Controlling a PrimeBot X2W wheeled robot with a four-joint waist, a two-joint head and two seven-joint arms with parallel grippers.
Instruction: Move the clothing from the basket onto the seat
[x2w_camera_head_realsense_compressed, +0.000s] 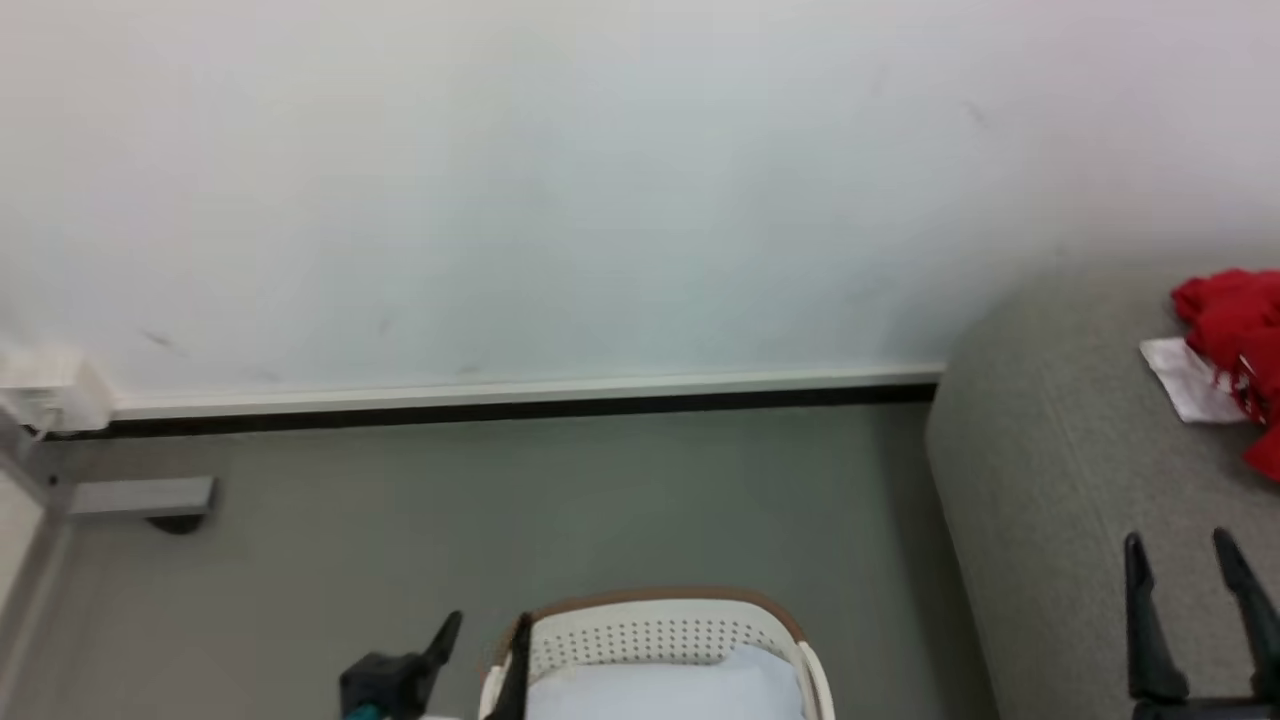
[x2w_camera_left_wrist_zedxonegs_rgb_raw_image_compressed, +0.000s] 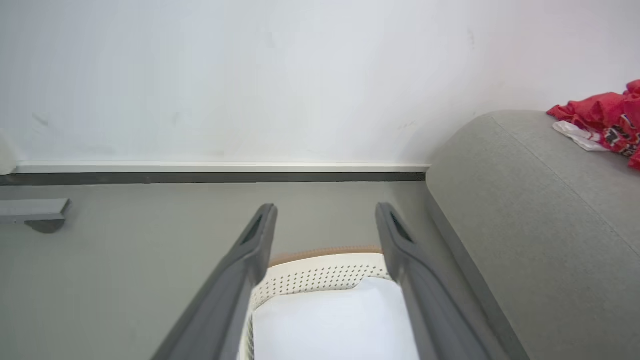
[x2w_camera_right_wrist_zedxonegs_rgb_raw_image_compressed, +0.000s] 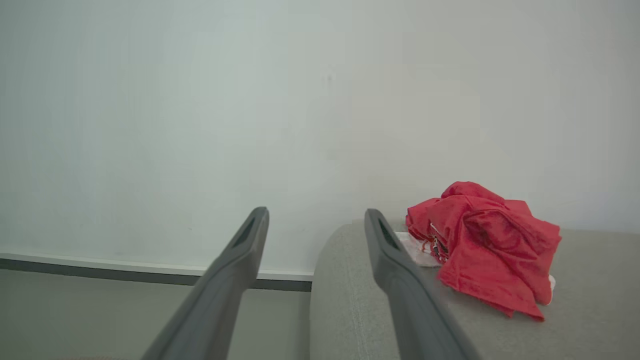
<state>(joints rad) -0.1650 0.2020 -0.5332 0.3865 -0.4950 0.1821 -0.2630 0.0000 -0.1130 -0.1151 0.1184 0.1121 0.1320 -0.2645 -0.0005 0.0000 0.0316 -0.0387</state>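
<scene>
Head view: a plain pale wall (x2w_camera_head_realsense_compressed: 600, 180) meets a grey floor (x2w_camera_head_realsense_compressed: 550, 500) along a white and black skirting strip. At the bottom centre stands the basket (x2w_camera_head_realsense_compressed: 660, 602), cream plastic with small holes and a brown rim, with a smooth white item (x2w_camera_head_realsense_compressed: 660, 690) inside it; what that item is cannot be told. The left gripper (x2w_camera_head_realsense_compressed: 488, 625) sits at the basket's left edge, its two dark fingers apart and holding nothing. On the right is the seat (x2w_camera_head_realsense_compressed: 1050, 450), grey and upholstered, with a rounded corner. The clothing (x2w_camera_head_realsense_compressed: 1235, 330), a crumpled red heap with a white part, lies on the seat near the right edge. The right gripper (x2w_camera_head_realsense_compressed: 1178, 540) is over the seat nearer the camera, fingers spread and empty, apart from the clothing. Left wrist view: the left gripper (x2w_camera_left_wrist_zedxonegs_rgb_raw_image_compressed: 327, 207) has its fingers wide apart above the basket (x2w_camera_left_wrist_zedxonegs_rgb_raw_image_compressed: 320, 272), with nothing between them; the seat (x2w_camera_left_wrist_zedxonegs_rgb_raw_image_compressed: 525, 210) rises on the right with the clothing (x2w_camera_left_wrist_zedxonegs_rgb_raw_image_compressed: 605, 117) on top. Right wrist view: the right gripper (x2w_camera_right_wrist_zedxonegs_rgb_raw_image_compressed: 315, 212) has its fingers parted and empty, and the clothing (x2w_camera_right_wrist_zedxonegs_rgb_raw_image_compressed: 490, 245) rests on the seat (x2w_camera_right_wrist_zedxonegs_rgb_raw_image_compressed: 590, 300) beyond the right-hand finger, not touching it.
</scene>
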